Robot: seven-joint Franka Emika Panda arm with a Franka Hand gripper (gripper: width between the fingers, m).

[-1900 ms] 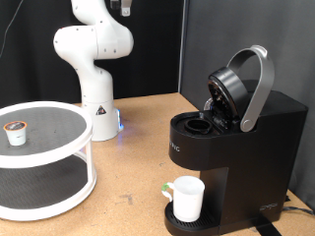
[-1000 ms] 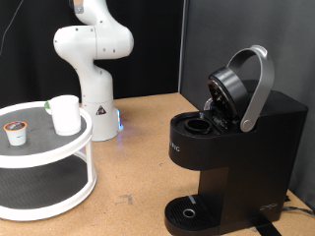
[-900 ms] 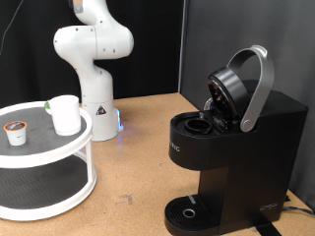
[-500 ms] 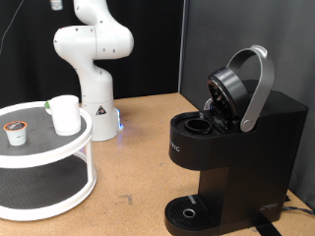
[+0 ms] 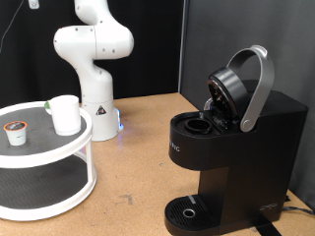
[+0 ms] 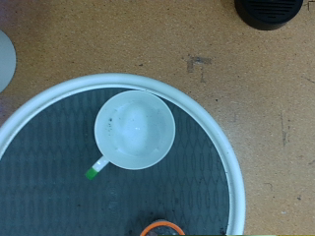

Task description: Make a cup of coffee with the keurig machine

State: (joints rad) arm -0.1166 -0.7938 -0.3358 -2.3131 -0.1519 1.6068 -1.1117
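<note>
Wooden tabletop; empty cup on white tiered stand (image 5: 59, 187); keurig machine (image 5: 234, 147) lid open; gripper unseen, jaws indeterminate; cup-fetching step.

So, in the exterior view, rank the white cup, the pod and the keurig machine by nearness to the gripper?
The gripper barely shows at the top edge.
1. white cup, on the tray below it.
2. pod, tray's left side.
3. keurig machine, far right.

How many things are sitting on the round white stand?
2: a white cup on the top shelf, and a small brown-topped pod towards the exterior view's left of it. The lower shelf is partly hidden.
</note>
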